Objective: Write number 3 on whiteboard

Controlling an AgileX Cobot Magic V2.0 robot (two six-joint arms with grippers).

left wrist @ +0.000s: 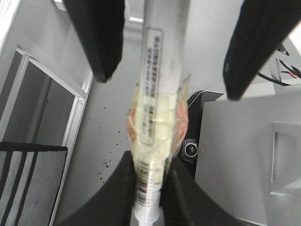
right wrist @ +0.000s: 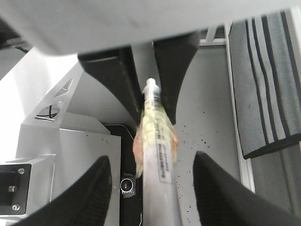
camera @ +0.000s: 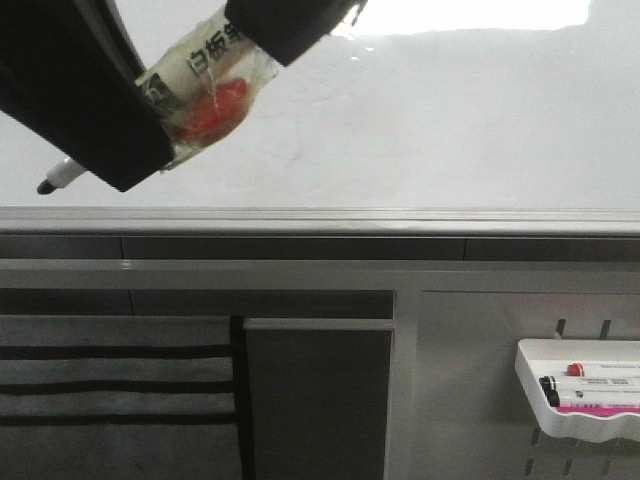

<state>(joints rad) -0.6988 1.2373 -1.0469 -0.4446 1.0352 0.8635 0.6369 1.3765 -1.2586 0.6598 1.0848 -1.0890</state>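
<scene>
The left pincer is clamped tight on a taped marker near its writing end, while the right pincer stands wide, its two fingers straddling the barrel without touching it. In the front view both black pincers crowd the 10 to 12 o'clock area, the marker slanting down toward 9 o'clock, where its dark tip pokes out just above the whiteboard's frame. The board fills the upper half of that view, its silver frame running across the middle and a bright glare at 1 o'clock. Both arms are cut off by the picture's edge, so only their fingers show. Clear tape with a red patch wraps the barrel and blurs its printed label. Faint marks near the board's middle are too weak to read. One marker is held; a small white tray at 4 o'clock carries what look like three more, partly cut off at the right edge. A grey cloth with dark stripes lies at 7 o'clock.
</scene>
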